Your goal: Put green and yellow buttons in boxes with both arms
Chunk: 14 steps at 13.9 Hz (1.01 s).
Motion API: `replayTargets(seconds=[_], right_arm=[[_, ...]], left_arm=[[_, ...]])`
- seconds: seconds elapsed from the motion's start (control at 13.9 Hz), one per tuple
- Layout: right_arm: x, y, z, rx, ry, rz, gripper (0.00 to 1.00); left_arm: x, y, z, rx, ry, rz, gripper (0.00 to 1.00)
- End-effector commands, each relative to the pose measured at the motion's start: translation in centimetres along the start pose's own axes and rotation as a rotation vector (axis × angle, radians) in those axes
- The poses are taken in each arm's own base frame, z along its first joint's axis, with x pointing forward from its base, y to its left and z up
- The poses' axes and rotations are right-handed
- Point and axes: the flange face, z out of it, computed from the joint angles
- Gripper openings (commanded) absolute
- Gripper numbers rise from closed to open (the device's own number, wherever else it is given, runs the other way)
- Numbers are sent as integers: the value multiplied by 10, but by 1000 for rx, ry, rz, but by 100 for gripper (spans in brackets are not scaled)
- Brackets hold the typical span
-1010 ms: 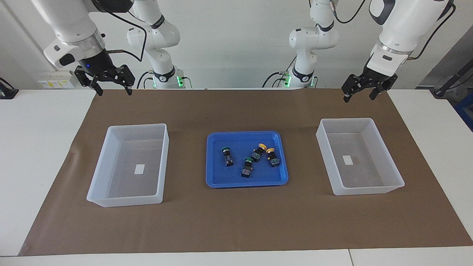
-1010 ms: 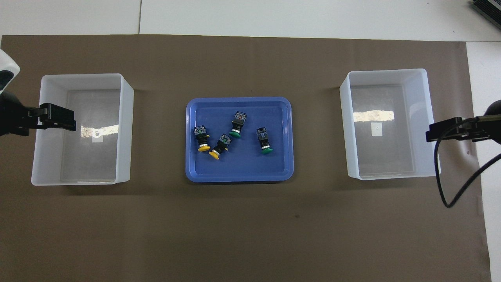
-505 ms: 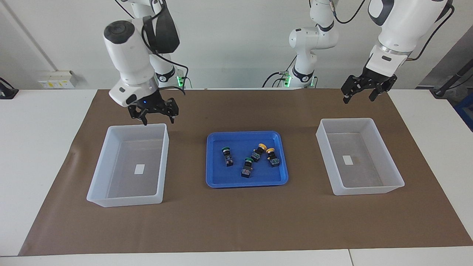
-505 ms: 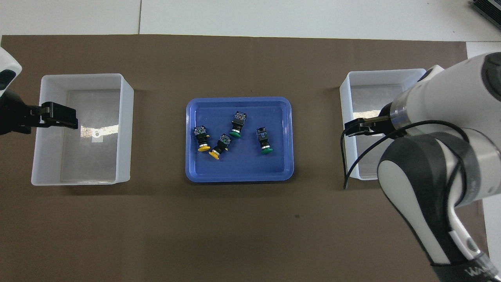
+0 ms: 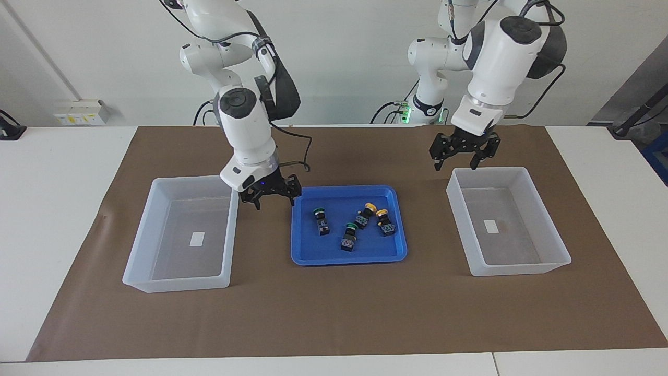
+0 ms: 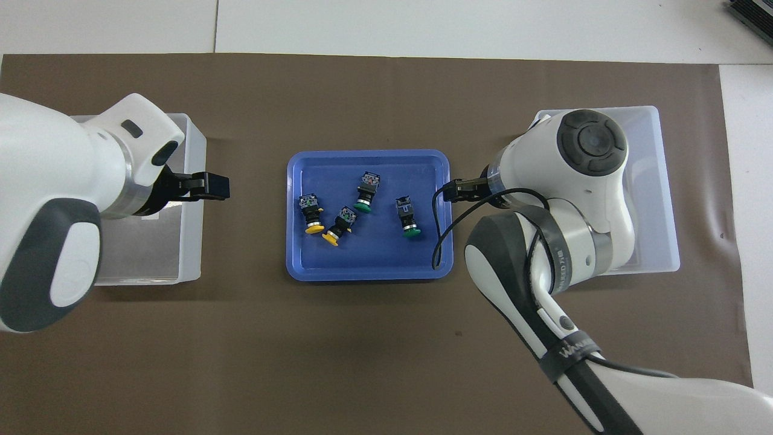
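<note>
Buttons lie in the blue tray at the middle of our counter, two green, two yellow. Our right pincer hangs between that tray and the box toward the right arm's end, fingers apart. Our left pincer hangs by the middle of the other box's tray-facing side, fingers apart.
</note>
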Motion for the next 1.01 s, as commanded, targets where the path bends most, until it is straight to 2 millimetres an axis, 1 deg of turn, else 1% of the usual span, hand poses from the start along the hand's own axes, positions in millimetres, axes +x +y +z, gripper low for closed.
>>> replayTargets(seconds=[0.0, 0.14, 0.22, 0.36, 0.43, 0.5, 0.58, 0.65, 0.72, 0.79, 0.87, 0.94], right_arm=[[-3, -18, 25, 14, 16, -7, 100], [-10, -41, 42, 57, 28, -16, 100], [-8, -44, 51, 66, 42, -12, 100], [-10, -62, 76, 69, 70, -39, 100], [-9, -64, 89, 64, 75, -42, 100], [-9, -67, 101, 66, 87, -48, 100], [-14, -80, 112, 69, 94, -71, 100], [-14, -82, 115, 67, 96, -79, 100], [-15, -82, 115, 67, 95, -85, 83], [-15, -83, 116, 66, 92, -87, 59], [-16, -81, 117, 63, 80, -87, 27], [-17, -81, 116, 61, 74, -83, 0]], left_arm=[[-6, 32, 45, -30, 9, -34, 100], [-7, 51, 78, -49, 34, -64, 100], [-12, 56, 89, -63, 59, -87, 100], [-16, 54, 106, -74, 82, -104, 100], [-17, 56, 114, -72, 75, -102, 100], [-17, 62, 132, -73, 64, -110, 100], [-14, 65, 142, -86, 82, -137, 100], [-14, 70, 155, -88, 79, -143, 100], [-16, 74, 161, -90, 78, -143, 100], [-15, 75, 170, -91, 74, -156, 100], [-14, 77, 178, -100, 85, -174, 100], [-13, 78, 189, -104, 88, -189, 100]])
